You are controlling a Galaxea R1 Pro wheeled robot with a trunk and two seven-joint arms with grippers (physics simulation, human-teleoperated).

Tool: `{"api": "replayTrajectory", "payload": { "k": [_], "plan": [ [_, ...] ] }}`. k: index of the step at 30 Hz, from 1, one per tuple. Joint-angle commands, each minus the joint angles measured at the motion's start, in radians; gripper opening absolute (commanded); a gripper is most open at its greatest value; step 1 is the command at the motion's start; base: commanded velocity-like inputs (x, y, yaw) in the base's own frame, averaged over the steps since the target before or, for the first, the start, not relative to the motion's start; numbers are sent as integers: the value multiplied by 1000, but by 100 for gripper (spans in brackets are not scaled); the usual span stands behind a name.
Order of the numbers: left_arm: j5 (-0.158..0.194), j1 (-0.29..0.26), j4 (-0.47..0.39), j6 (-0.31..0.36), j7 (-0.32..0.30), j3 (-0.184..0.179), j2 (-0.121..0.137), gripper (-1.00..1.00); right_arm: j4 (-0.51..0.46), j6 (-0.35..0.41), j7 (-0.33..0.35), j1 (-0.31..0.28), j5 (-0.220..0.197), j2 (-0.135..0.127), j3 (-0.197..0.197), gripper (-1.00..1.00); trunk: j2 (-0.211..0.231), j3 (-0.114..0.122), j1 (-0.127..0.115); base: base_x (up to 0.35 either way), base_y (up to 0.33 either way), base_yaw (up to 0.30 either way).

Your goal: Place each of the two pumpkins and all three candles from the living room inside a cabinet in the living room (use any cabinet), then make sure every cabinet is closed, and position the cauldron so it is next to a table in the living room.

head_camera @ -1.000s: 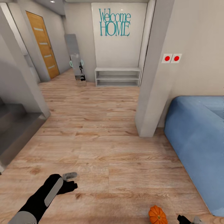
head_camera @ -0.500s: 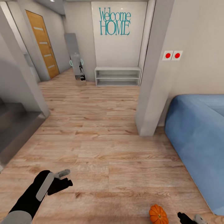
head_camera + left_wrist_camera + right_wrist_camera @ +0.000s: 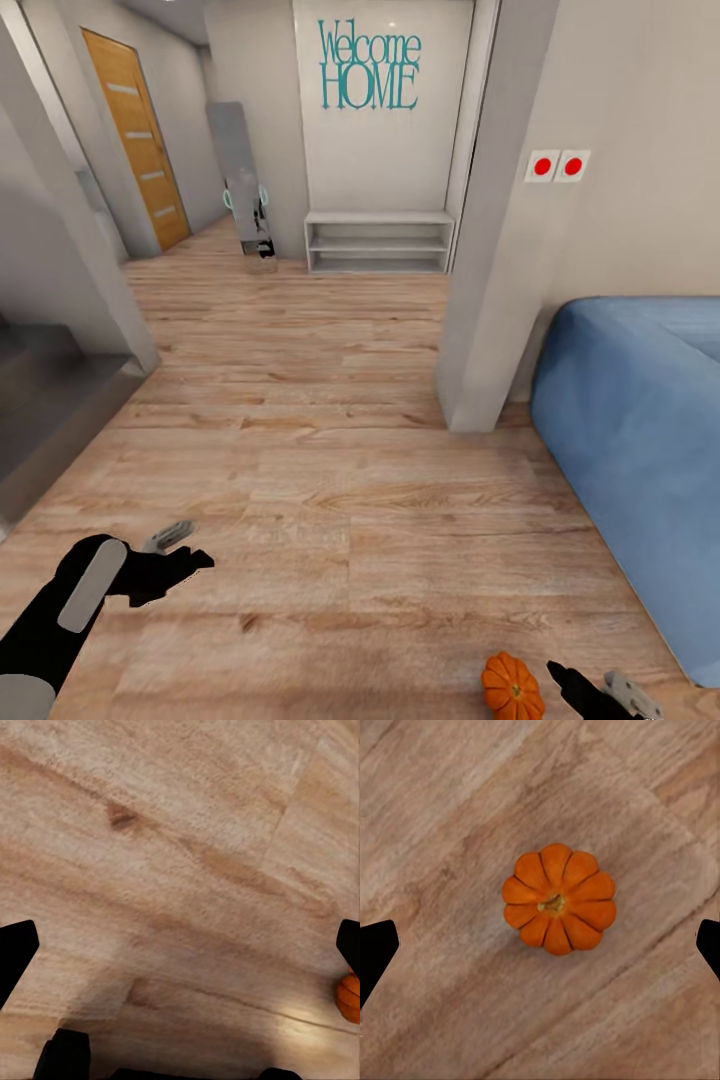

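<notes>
While the right tool [image 3: 540, 945] hangs above the pumpkin [image 3: 559, 898], its fingers stand spread wide, apart from the pumpkin, gripping nothing. The pumpkin sits upright on the wood floor [image 3: 330, 470], just beside that tool in the head view. Left tool [image 3: 172, 553] is off to the pumpkin's left over bare floor, fingers apart, empty. Blue sofa [image 3: 630, 450] lies right of the pumpkin, beyond it. Far past the pumpkin: white shelf [image 3: 378, 244], orange door [image 3: 140, 135].
</notes>
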Motion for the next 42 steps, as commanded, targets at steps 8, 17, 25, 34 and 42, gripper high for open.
{"api": "replayTrajectory", "payload": {
  "k": [8,17,25,34,42],
  "plan": [
    [245,0,14,3,-24,-11,154,100,-2,9,47,0,-6,-3,-5,100,-57,-26,31,0,0,0],
    [262,0,15,3,-25,-60,157,100,-1,14,49,0,-8,-3,-6,100,-120,-54,65,0,0,0],
    [263,0,15,3,-25,-70,153,100,-3,71,49,0,-8,-2,-57,100,-176,-79,96,0,0,-90],
    [262,0,15,3,-25,-70,153,100,-4,76,49,0,-7,-3,-63,100,-239,-106,130,0,0,-163],
    [261,0,15,3,-25,-70,153,100,-4,77,49,0,-7,-3,-63,100,-295,-131,161,0,-38,-5]
  ]
}}
